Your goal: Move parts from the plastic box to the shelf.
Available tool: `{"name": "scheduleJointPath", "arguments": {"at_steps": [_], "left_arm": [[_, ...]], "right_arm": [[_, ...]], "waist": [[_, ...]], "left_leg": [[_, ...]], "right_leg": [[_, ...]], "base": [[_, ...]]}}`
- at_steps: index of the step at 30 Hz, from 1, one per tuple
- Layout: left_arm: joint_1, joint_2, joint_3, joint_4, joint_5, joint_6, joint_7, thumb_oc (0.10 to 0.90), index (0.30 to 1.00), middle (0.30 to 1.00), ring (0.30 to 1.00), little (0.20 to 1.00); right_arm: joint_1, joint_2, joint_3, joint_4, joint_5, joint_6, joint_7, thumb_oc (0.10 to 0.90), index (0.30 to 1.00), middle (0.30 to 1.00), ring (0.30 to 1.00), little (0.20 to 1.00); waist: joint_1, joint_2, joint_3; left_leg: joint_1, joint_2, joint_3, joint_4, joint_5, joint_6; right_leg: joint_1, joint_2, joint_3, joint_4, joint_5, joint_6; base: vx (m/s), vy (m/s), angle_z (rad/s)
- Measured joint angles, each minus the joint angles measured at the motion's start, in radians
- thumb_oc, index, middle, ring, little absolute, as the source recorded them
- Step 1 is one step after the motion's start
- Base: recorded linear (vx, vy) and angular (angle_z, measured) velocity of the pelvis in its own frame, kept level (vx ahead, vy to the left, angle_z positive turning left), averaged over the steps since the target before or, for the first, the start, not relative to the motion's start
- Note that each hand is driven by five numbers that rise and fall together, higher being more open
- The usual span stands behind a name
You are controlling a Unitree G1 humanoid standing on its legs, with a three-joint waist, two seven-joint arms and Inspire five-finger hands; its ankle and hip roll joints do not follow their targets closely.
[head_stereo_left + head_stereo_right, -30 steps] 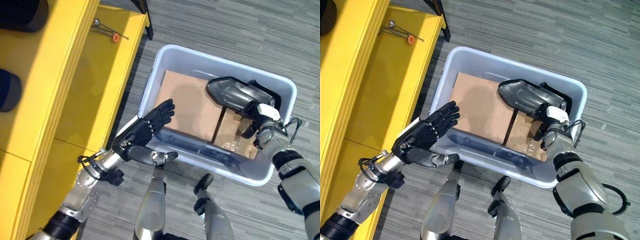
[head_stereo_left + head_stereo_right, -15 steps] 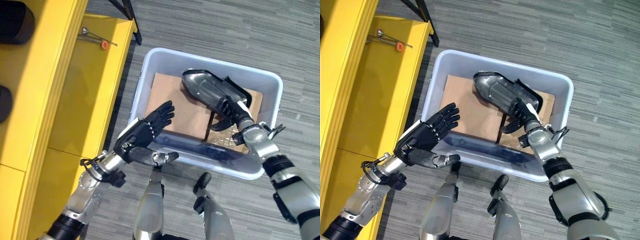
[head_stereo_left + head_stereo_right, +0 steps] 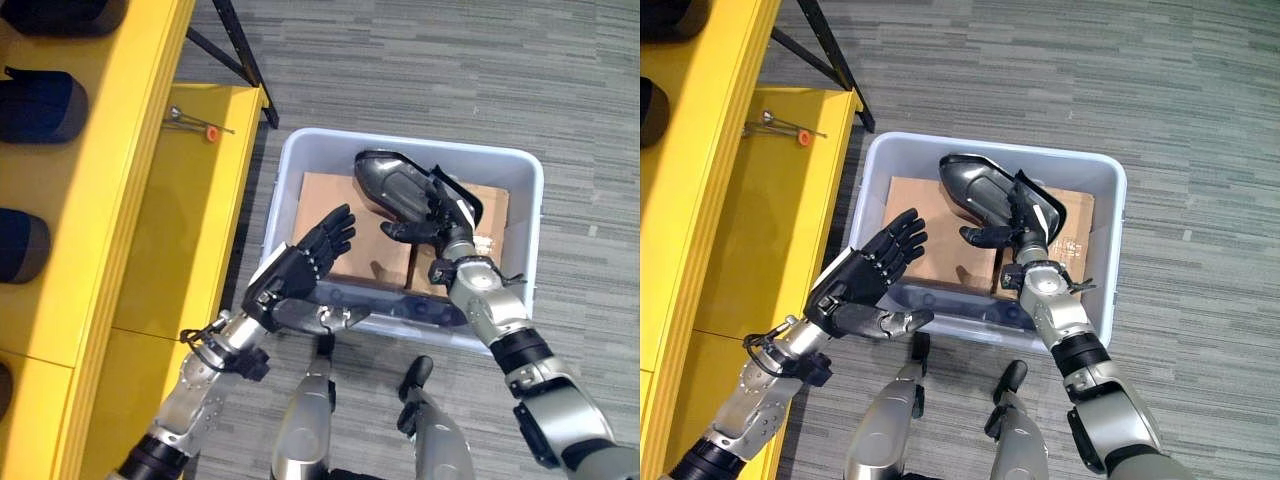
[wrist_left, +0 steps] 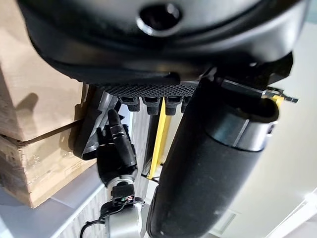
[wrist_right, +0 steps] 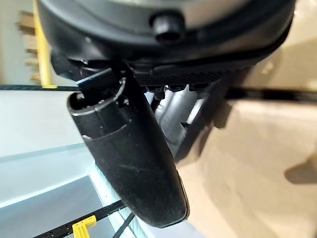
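The right hand (image 3: 432, 222) is open against a dark grey part (image 3: 398, 186), its fingers and thumb not curled round it, with the part resting on the cardboard (image 3: 350, 225) that is lining the plastic box (image 3: 530, 240). The part is sitting toward the 12 o'clock side of the box, tilted, with its rounded end pointing to about 10 o'clock. The left hand (image 3: 298, 266) is hovering at the box's 8 o'clock rim, its fingers stretched out straight and spread wide, palm facing the part, holding nothing. The yellow shelf (image 3: 170, 230) is standing at 9 o'clock from the box, just beside it. A thin metal tool with an orange tip (image 3: 200, 126) is lying on the shelf's lower board, at about 10 o'clock from the box. Dark rounded items (image 3: 42, 105) are resting on the upper level of the shelf.
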Motion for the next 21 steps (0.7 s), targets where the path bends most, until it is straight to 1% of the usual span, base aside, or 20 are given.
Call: {"name": "scheduleJointPath", "arguments": {"at_steps": [4, 5, 6, 8, 11, 13, 14, 16, 18, 19, 20, 21], "left_arm": [[0.024, -0.002, -0.001, 0.003, 0.002, 0.0, 0.0, 0.9, 1.0, 1.0, 1.0, 1.0], [0.029, -0.003, -0.008, 0.007, 0.004, -0.008, 0.001, 0.9, 1.0, 1.0, 1.0, 1.0], [0.033, -0.004, -0.013, 0.009, 0.004, -0.017, 0.002, 0.9, 1.0, 1.0, 1.0, 1.0], [0.03, -0.003, -0.022, 0.01, 0.012, -0.021, 0.004, 0.9, 1.0, 1.0, 1.0, 1.0], [0.014, -0.002, -0.031, 0.008, 0.013, -0.029, 0.009, 0.9, 1.0, 1.0, 1.0, 1.0], [0.013, 0.004, -0.035, 0.008, 0.012, -0.031, 0.033, 0.9, 1.0, 1.0, 1.0, 1.0], [0.012, 0.007, -0.039, 0.008, 0.012, -0.031, 0.041, 0.9, 1.0, 1.0, 1.0, 1.0], [0.012, 0.022, -0.054, 0.008, 0.003, -0.034, 0.048, 0.9, 1.0, 1.0, 1.0, 1.0], [0.024, 0.031, -0.062, 0.008, -0.003, -0.035, 0.047, 0.9, 1.0, 1.0, 1.0, 1.0], [0.025, 0.044, -0.064, 0.008, -0.008, -0.035, 0.045, 0.9, 1.0, 1.0, 1.0, 1.0], [0.035, 0.066, -0.06, 0.008, -0.01, -0.04, 0.043, 0.9, 1.0, 1.0, 1.0, 1.0], [0.038, 0.076, -0.061, 0.008, -0.01, -0.042, 0.042, 0.9, 1.0, 1.0, 1.0, 1.0]], "right_arm": [[0.059, 0.017, 0.062, -0.059, 0.032, 0.04, 0.041, 0.9, 1.0, 1.0, 1.0, 1.0], [0.085, 0.027, 0.11, -0.097, -0.022, 0.035, 0.04, 0.9, 1.0, 1.0, 1.0, 1.0], [0.1, 0.018, 0.135, -0.133, -0.066, 0.029, 0.025, 0.9, 1.0, 1.0, 1.0, 1.0], [0.115, 0.036, 0.169, -0.172, -0.167, 0.016, -0.014, 0.9, 1.0, 1.0, 1.0, 1.0], [0.082, 0.028, 0.172, -0.167, -0.421, -0.006, -0.142, 0.9, 1.0, 1.0, 1.0, 1.0], [0.023, -0.026, 0.116, -0.149, -0.603, -0.012, -0.226, 0.9, 1.0, 1.0, 1.0, 1.0], [0.001, -0.053, 0.096, -0.142, -0.649, -0.016, -0.242, 0.9, 1.0, 1.0, 1.0, 1.0], [-0.09, -0.171, 0.044, -0.07, -0.822, -0.045, -0.302, 0.9, 1.0, 1.0, 1.0, 1.0], [-0.128, -0.253, -0.004, -0.029, -0.901, -0.061, -0.344, 0.9, 1.0, 1.0, 1.0, 1.0], [-0.136, -0.286, -0.001, 0.004, -0.914, -0.098, -0.353, 0.9, 1.0, 1.0, 1.0, 1.0], [-0.131, -0.361, 0.026, 0.051, -0.915, -0.142, -0.35, 0.9, 1.0, 1.0, 1.0, 1.0], [-0.121, -0.377, 0.026, 0.058, -0.915, -0.155, -0.35, 0.9, 1.0, 1.0, 1.0, 1.0]], "waist": [[0.0, 0.0, 0.0], [-0.003, 0.0, 0.0], [-0.002, 0.0, 0.0], [-0.006, 0.001, 0.0], [-0.002, 0.005, -0.001], [-0.001, 0.005, -0.001], [-0.002, 0.005, -0.001], [-0.005, 0.007, 0.0], [-0.006, 0.007, 0.0], [-0.005, 0.007, 0.0], [-0.005, 0.007, -0.001], [-0.007, 0.007, -0.001]], "left_leg": [[0.033, 0.0, 0.0, -0.012, -0.001, 0.001], [0.048, 0.0, 0.001, -0.017, -0.001, 0.001], [0.056, -0.001, 0.001, -0.021, -0.001, 0.001], [0.069, -0.001, 0.001, -0.023, -0.002, 0.001], [0.07, -0.003, 0.002, -0.023, -0.003, 0.003], [0.069, -0.008, 0.003, -0.024, -0.003, 0.006], [0.069, -0.01, 0.003, -0.024, -0.003, 0.007], [0.064, -0.017, 0.003, -0.026, 0.0, 0.011], [0.064, -0.019, 0.003, -0.029, 0.0, 0.012], [0.063, -0.019, 0.003, -0.028, 0.002, 0.012], [0.063, -0.017, 0.003, -0.03, 0.001, 0.013], [0.063, -0.017, 0.003, -0.031, 0.001, 0.013]], "right_leg": [[0.033, 0.002, -0.002, -0.012, 0.0, 0.0], [0.048, 0.003, -0.001, -0.017, -0.001, 0.002], [0.057, 0.004, -0.003, -0.02, -0.002, 0.003], [0.07, 0.003, -0.002, -0.022, -0.003, 0.003], [0.071, 0.0, -0.003, -0.02, -0.003, 0.003], [0.069, -0.005, -0.002, -0.021, -0.002, 0.003], [0.068, -0.007, -0.001, -0.021, -0.001, 0.005], [0.061, -0.014, 0.0, -0.021, 0.003, 0.011], [0.063, -0.014, 0.0, -0.029, 0.008, 0.011], [0.064, -0.013, 0.0, -0.034, 0.011, 0.013], [0.065, -0.011, -0.001, -0.036, 0.011, 0.012], [0.065, -0.01, -0.001, -0.038, 0.011, 0.012]], "base": [[0.02, 0.016, 0.0], [0.04, 0.043, 0.01], [0.05, 0.046, 0.01], [0.03, 0.038, 0.01], [0.02, 0.036, 0.03], [0.0, 0.038, 0.01], [0.0, 0.0, 0.0], [0.0, 0.0, 0.0], [0.0, 0.0, 0.0], [-0.04, -0.058, -0.01], [-0.04, -0.063, -0.02], [-0.05, -0.082, 0.0]]}}
